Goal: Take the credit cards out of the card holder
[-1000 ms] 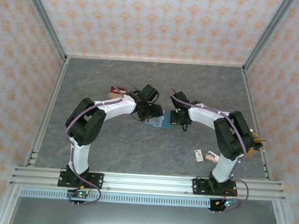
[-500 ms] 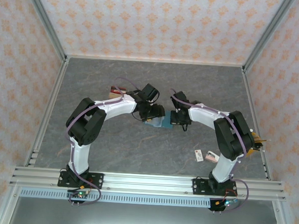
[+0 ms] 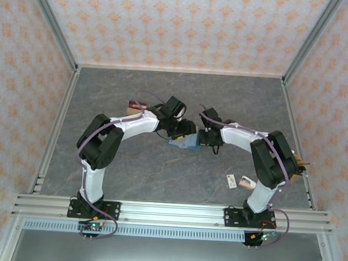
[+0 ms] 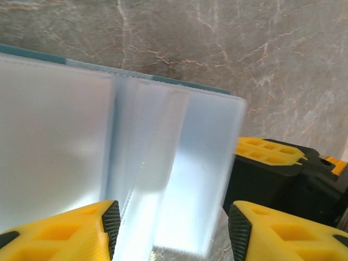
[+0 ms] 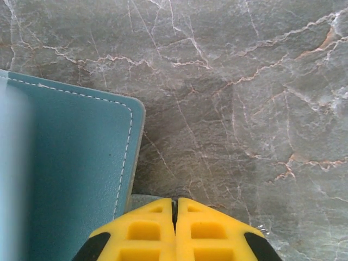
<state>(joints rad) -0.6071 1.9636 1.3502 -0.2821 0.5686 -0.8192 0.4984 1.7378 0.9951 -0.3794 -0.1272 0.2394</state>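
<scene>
The card holder (image 3: 183, 143) lies open mid-table, teal outside (image 5: 65, 163) and pale blue inside (image 4: 54, 141). My left gripper (image 3: 183, 131) hovers right over it, open. A frosted clear sleeve (image 4: 163, 163) stands up between its yellow fingertips (image 4: 106, 224), with a gap to the right one. My right gripper (image 3: 206, 138) is shut, its fingertips (image 5: 175, 209) down at the holder's right edge beside the stitched cover; its yellow and black fingers (image 4: 272, 157) also show in the left wrist view. The credit cards are hidden; I cannot make out any in the sleeves.
A small white tag with a red mark (image 3: 231, 181) and a pinkish lump (image 3: 246, 183) lie near the right arm's base. A red and tan object (image 3: 133, 106) sits behind the left arm. Metal rails edge the grey marbled table (image 3: 159, 171).
My left gripper has shifted slightly right over the holder and its jaws have narrowed a little. The right gripper stays shut at the holder's edge.
</scene>
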